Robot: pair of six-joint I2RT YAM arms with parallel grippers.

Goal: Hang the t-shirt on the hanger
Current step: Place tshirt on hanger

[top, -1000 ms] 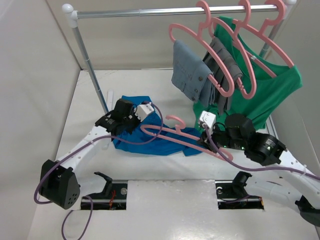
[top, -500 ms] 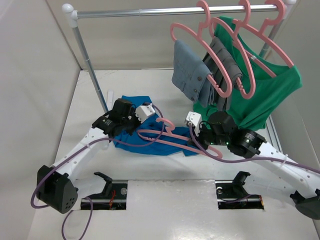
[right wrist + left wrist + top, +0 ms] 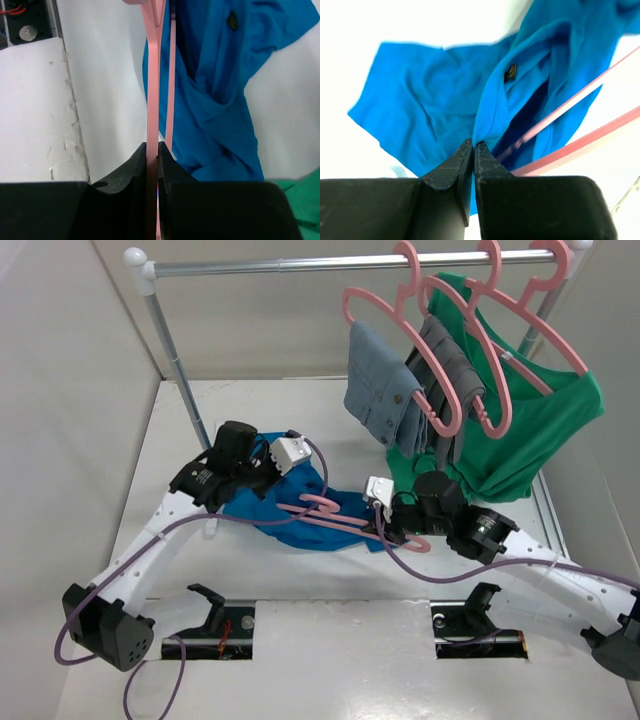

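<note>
t-shirt (image 3: 420,100): crumpled on the table (image 3: 180,430) between your arms; soft, light, floppy | left gripper (image 3: 472,146): pinched shut on its ribbed collar, your firmest hold | hanger (image 3: 152,75): thin, stiff, slick, lying across the shirt | right gripper (image 3: 152,146): clamped on its bar

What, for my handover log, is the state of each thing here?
t-shirt: crumpled on the table, collar pinched, not yet on the hanger.
hanger: gripped by one bar, reaching across the t-shirt.
left hand: shut on the t-shirt's collar.
right hand: shut on the hanger.
green shirt: hanging from the rail.
grey garments: hanging from the rail.
</note>
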